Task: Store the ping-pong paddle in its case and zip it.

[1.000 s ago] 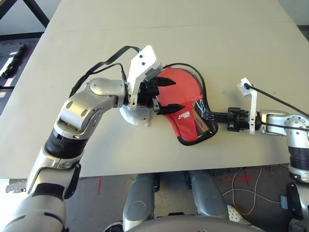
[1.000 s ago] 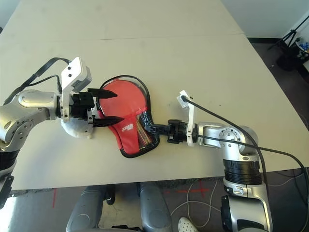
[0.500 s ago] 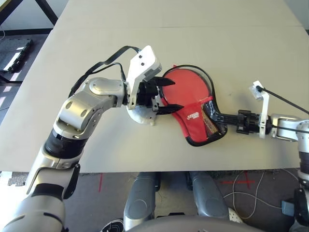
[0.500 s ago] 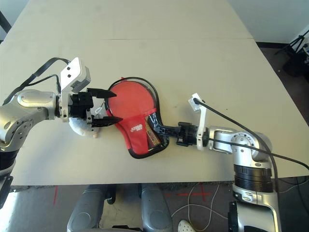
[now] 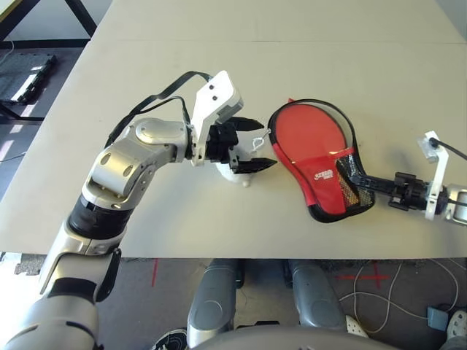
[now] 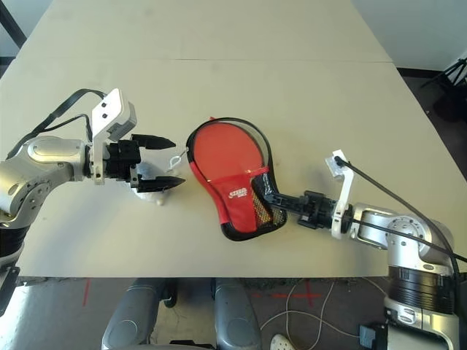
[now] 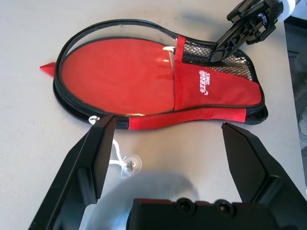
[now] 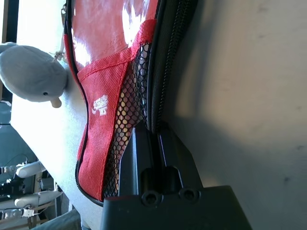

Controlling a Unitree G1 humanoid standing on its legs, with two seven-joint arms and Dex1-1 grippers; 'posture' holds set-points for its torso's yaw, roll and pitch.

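The wide beige desk [image 5: 306,65] carries the soft red fabric case with black zip edging [image 5: 319,149], lying flat between the two grippers. The flat ping-pong paddle with its round red rubber face [image 7: 120,79] sits inside the case's round end, glossy under the loose zip rim; its handle is hidden below the red panel and grey mesh pocket, so insertion looks done and zipping remains.

The right gripper [image 5: 363,179] is clamped on the case's narrow mesh end, probably to anchor it for the zip. The left gripper [image 5: 257,144], fingers spread wide and empty, hovers apart from the case's round end, directly over a small pale grey-blue soft lump [image 5: 235,169].

The left wrist view reveals a white cord [image 7: 115,155] running from the zip edge toward the lump. The right wrist view shows the pinch pressing mesh and zip together.
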